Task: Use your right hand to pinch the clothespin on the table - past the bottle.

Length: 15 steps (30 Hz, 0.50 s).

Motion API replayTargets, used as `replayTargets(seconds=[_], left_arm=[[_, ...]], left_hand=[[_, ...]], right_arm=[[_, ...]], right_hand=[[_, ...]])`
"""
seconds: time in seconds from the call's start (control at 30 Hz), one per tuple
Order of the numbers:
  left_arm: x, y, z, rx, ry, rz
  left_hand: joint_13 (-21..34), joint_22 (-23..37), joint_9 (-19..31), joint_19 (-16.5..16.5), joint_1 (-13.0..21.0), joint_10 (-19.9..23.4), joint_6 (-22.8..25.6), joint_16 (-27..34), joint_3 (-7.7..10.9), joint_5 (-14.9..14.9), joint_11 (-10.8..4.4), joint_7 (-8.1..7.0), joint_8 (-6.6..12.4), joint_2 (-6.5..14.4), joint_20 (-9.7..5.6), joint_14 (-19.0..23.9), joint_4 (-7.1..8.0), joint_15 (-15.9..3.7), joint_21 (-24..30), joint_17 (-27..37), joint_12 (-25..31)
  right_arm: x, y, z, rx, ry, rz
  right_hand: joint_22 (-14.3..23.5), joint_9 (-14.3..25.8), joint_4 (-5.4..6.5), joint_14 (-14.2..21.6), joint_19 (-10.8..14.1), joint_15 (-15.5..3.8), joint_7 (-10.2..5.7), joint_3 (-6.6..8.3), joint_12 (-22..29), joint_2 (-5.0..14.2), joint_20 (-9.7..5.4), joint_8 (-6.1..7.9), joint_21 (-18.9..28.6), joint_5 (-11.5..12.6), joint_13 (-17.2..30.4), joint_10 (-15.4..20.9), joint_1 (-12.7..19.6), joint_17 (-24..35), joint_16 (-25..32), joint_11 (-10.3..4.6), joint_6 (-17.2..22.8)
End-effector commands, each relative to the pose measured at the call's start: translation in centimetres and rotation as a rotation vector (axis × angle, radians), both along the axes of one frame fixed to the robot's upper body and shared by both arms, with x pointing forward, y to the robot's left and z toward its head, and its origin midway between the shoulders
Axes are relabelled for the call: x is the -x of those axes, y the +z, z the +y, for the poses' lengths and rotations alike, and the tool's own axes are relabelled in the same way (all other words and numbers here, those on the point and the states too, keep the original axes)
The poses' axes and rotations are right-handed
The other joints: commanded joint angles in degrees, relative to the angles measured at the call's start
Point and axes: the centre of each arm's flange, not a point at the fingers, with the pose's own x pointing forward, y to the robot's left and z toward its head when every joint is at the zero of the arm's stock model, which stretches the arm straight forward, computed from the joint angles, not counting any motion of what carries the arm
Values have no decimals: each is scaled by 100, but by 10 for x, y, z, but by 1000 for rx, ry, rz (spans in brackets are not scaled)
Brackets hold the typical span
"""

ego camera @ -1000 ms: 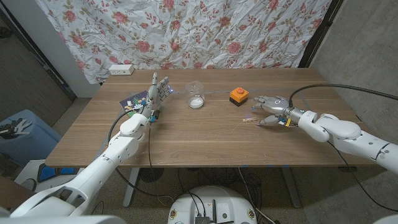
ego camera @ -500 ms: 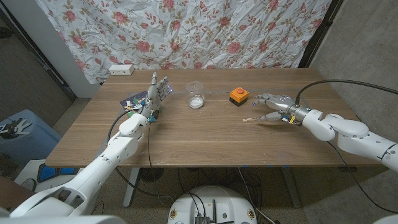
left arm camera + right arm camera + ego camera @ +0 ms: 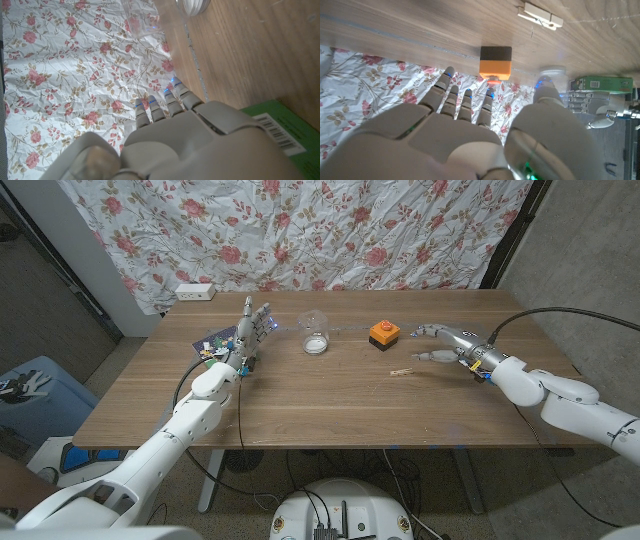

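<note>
The small wooden clothespin (image 3: 402, 370) (image 3: 540, 16) lies on the table in front of the orange box. My right hand (image 3: 445, 345) (image 3: 470, 135) hovers just right of and behind it, fingers stretched out and apart, holding nothing and not touching the pin. The clear plastic bottle (image 3: 316, 335) (image 3: 145, 20) stands at mid-table, left of the box. My left hand (image 3: 250, 330) (image 3: 175, 135) is held level at the table's left, fingers pointing forward and empty.
An orange box with a button (image 3: 384, 333) (image 3: 495, 62) sits between bottle and right hand. A green packet (image 3: 215, 345) (image 3: 272, 125) lies by my left hand. A white power strip (image 3: 194, 291) is at the far left edge. A floral cloth (image 3: 300, 230) hangs behind.
My right hand has risen from the clothespin, turning on the way, and its curled fingers have straightened out. The clothespin stays on the table. The left arm has not moved.
</note>
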Motion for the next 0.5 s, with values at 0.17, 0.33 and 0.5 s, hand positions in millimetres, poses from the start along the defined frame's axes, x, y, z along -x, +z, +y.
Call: replayTargets(seconds=[0.17, 0.33, 0.5], left_arm=[[-1, 0, -1, 0, 0, 0], [-1, 0, -1, 0, 0, 0], [-1, 0, -1, 0, 0, 0]], left_hand=[[12, 14, 28, 42, 19, 15, 3, 28, -1, 22, -41, -50, 36, 46, -10, 28, 33, -59, 43, 21, 34], [12, 14, 28, 40, 19, 21, 3, 28, -1, 22, -42, -50, 36, 46, -8, 27, 33, -62, 42, 21, 37], [12, 14, 28, 43, 19, 11, 3, 28, -1, 22, -39, -50, 36, 46, -7, 27, 33, -63, 43, 21, 33]], right_arm=[[-3, 7, -11, -289, 51, 34], [-6, 4, -14, -397, 76, 63], [-11, 1, -17, -459, 94, 82]], right_hand=[[4, -8, -1, 67, 53, -175, 105, 1, -35, 99, -126, -114, 18, -8, -38, 116, -70, -63, -25, -103, -86], [2, -12, 28, 87, 59, -186, 166, 5, -46, 171, -143, -187, 13, 3, -54, 153, -136, -86, -28, -80, -160], [0, -15, 63, 89, 18, -186, 204, -1, -67, 232, -175, -235, -8, 17, -65, 153, -215, -106, -36, -41, -176]])
